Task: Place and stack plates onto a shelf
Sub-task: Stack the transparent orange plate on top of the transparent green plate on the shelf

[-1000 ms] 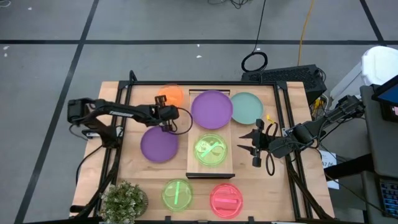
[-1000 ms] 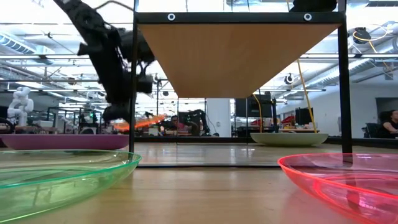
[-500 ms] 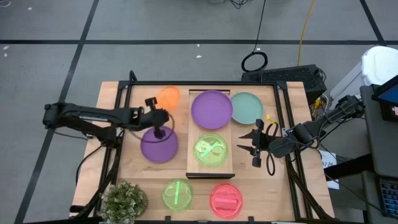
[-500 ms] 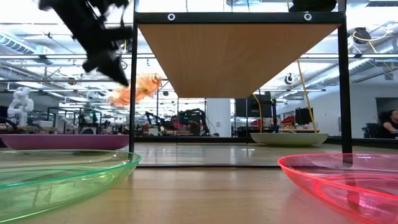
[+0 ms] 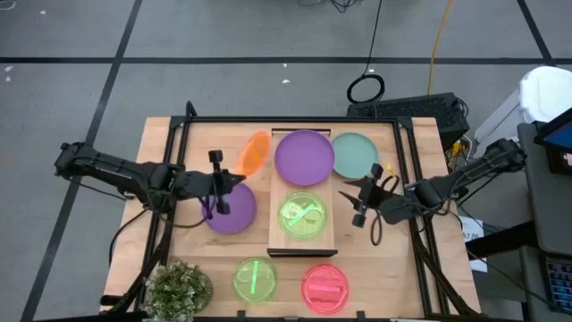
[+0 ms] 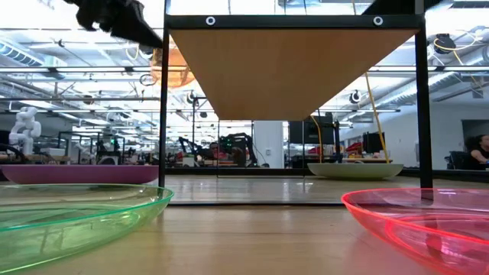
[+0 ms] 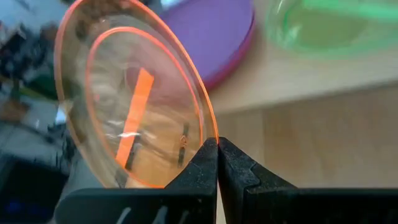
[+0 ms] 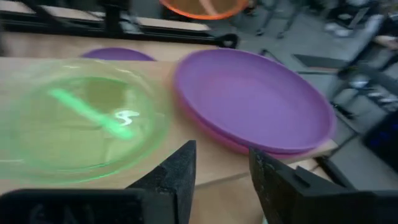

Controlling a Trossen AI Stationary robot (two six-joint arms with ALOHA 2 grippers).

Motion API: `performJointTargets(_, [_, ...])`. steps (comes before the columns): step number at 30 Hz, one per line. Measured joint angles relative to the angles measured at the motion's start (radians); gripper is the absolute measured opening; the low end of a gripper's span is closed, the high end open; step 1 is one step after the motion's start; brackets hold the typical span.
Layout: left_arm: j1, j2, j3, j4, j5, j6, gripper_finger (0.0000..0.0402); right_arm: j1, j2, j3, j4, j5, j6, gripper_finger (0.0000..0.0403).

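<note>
- The left pincer (image 7: 217,152) grips the orange plate (image 7: 134,99) by its rim.
- The shelf (image 5: 277,234) carries a green plate (image 5: 302,216) and a purple plate (image 5: 304,157).
- The right pincer (image 8: 221,168) is open.

Low view cropping the green plate (image 6: 69,218) and pink-red plate (image 6: 428,225) at the frame edges, shelf board (image 6: 286,65) showing only its underside, left arm (image 6: 114,15) running off the top, orange plate (image 6: 172,65) partly blocked by a post.

A leafy potted plant (image 5: 179,286) sits at the wooden table's (image 5: 161,143) front-left corner
</note>
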Motion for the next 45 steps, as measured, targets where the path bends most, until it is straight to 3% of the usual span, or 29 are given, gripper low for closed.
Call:
performJointTargets(8, [-0.087, 0.002, 0.000, 0.158, -0.001, 0.102, 0.0001, -0.145, 0.000, -0.191, 0.357, -0.021, -0.128, 0.0056])
performJointTargets(14, [-0.142, 0.014, 0.000, 0.263, 0.000, 0.169, 0.0001, -0.242, 0.000, -0.274, 0.475, -0.093, -0.165, 0.0005])
performJointTargets(25, [-0.232, 0.014, 0.000, 0.414, 0.010, 0.228, 0.0001, -0.375, 0.000, -0.385, 0.692, -0.246, -0.173, 0.0001])
performJointTargets(34, [-0.273, 0.019, 0.000, 0.509, 0.012, 0.264, 0.0001, -0.408, 0.003, -0.402, 0.744, -0.272, -0.173, 0.0001])
performJointTargets(40, [-0.275, 0.096, 0.010, 0.579, 0.042, 0.288, 0.0001, -0.427, 0.010, -0.402, 0.749, -0.332, -0.166, 0.0000])
performJointTargets(45, [-0.278, 0.208, 0.112, 0.535, 0.073, 0.283, 0.0001, -0.427, 0.010, -0.402, 0.750, -0.332, -0.165, 0.0000])
